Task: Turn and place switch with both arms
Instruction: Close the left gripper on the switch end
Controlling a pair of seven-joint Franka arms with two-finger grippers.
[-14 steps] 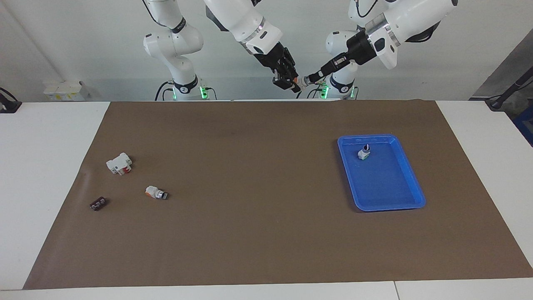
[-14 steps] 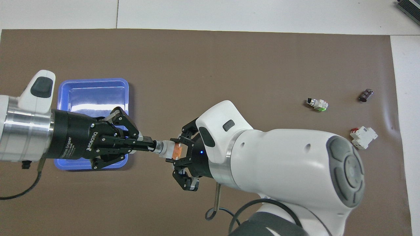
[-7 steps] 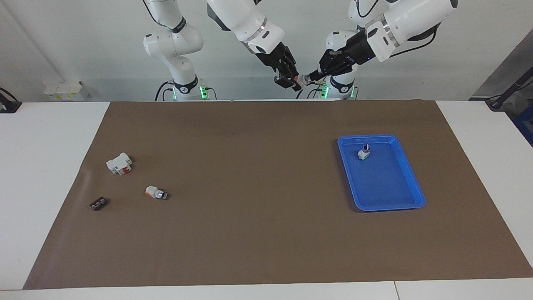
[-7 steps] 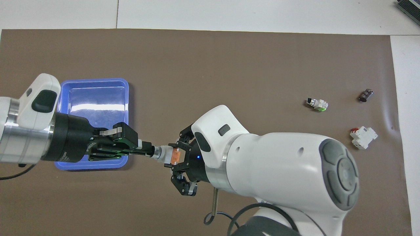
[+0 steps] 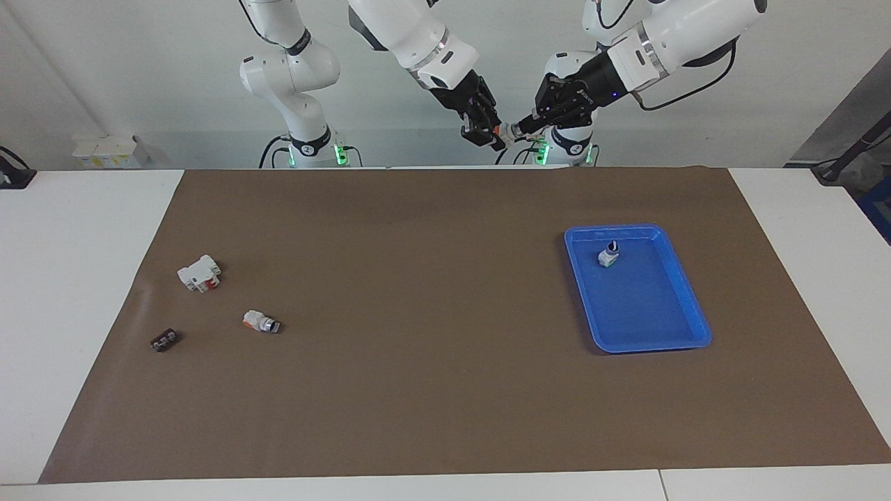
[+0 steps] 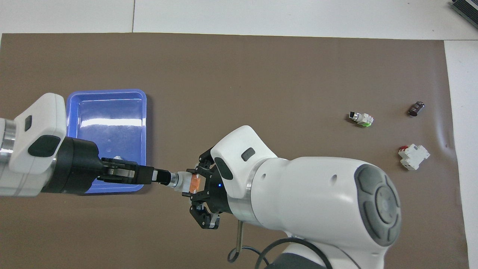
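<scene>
Two black hands pinch one small, rigid, likely light orange-and-white plastic rotary switch (image 6: pixel 188 182) in mid-air: right hand (image 6: pixel 197 184) clamping its orange base, left hand (image 6: pixel 161 176) its black knob.

The facing view looks from high across the table (image 5: pixel 83 229) toward the 2 robots, taking in the whole brown mat (image 5: pixel 445 390) from a distance. The overhead view looks steeply down from above the robots' end, much closer, with the arms filling its lower part. Both views share the mat (image 6: pixel 261 74), the blue tray (image 5: pixel 686 306) (image 6: pixel 106 94) and the small parts, shown half a turn apart.
</scene>
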